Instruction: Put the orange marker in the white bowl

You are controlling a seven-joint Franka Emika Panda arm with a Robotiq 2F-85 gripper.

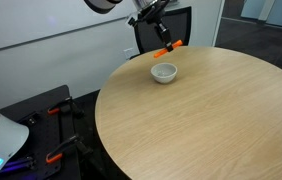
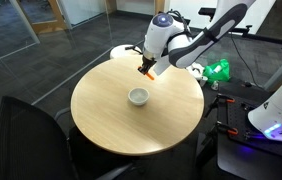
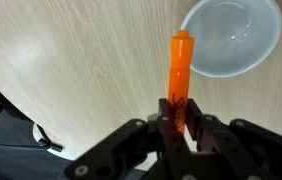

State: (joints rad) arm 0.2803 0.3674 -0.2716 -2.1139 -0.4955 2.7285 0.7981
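My gripper (image 3: 179, 125) is shut on the middle of the orange marker (image 3: 180, 70), which sticks out ahead of the jaws. In the wrist view the marker's tip reaches the rim of the white bowl (image 3: 236, 35), which looks empty. In both exterior views the gripper (image 1: 161, 42) (image 2: 147, 68) holds the marker (image 1: 170, 47) (image 2: 150, 74) in the air near the table's edge, to one side of the bowl (image 1: 163, 72) (image 2: 138, 96). The bowl stands on the round wooden table (image 1: 211, 120) (image 2: 121, 115).
A black chair (image 1: 181, 25) stands behind the table's far edge. The same dark chair (image 2: 26, 140) stands near the table in the other exterior view. A green object (image 2: 217, 70) lies beside the table on the dark floor, and black equipment with orange clamps is on the robot's black stand.
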